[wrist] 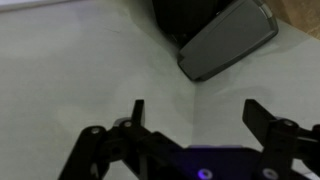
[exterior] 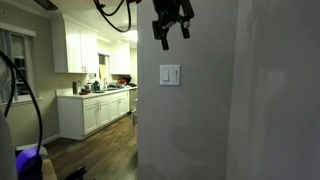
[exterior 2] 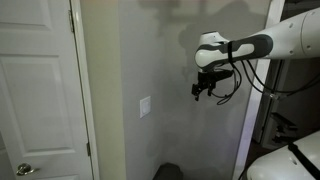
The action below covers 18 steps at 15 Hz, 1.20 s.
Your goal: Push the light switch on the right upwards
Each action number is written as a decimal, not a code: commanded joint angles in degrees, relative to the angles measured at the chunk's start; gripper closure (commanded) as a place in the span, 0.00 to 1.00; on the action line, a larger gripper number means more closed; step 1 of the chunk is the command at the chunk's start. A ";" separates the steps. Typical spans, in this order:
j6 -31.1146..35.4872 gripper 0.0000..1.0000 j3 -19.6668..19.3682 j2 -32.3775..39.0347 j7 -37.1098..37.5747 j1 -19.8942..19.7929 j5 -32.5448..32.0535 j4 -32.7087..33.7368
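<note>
A small white wall plate (exterior: pixel 170 75) with two tall rocker paddles sits on the grey wall. The light switch (exterior: pixel 174 75) is its right-hand paddle. The plate also shows in an exterior view (exterior 2: pixel 145 107), too small to separate the paddles. My gripper (exterior: pixel 172 28) hangs open and empty above the plate, a little away from the wall. It shows off to the right of the plate in an exterior view (exterior 2: pixel 206 91). In the wrist view the open fingers (wrist: pixel 196 115) point down, with a dark grey object beyond them; the switch is out of view there.
A white door (exterior 2: pixel 35 90) with a knob stands beside the wall. A kitchen with white cabinets (exterior: pixel 95 110) lies behind the wall corner. A dark grey object (wrist: pixel 228 40) sits on the floor below. Cables (exterior: pixel 115 10) hang from the arm.
</note>
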 commanded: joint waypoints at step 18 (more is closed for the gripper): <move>25.28 0.99 -2.12 27.95 -23.49 10.48 15.68 16.26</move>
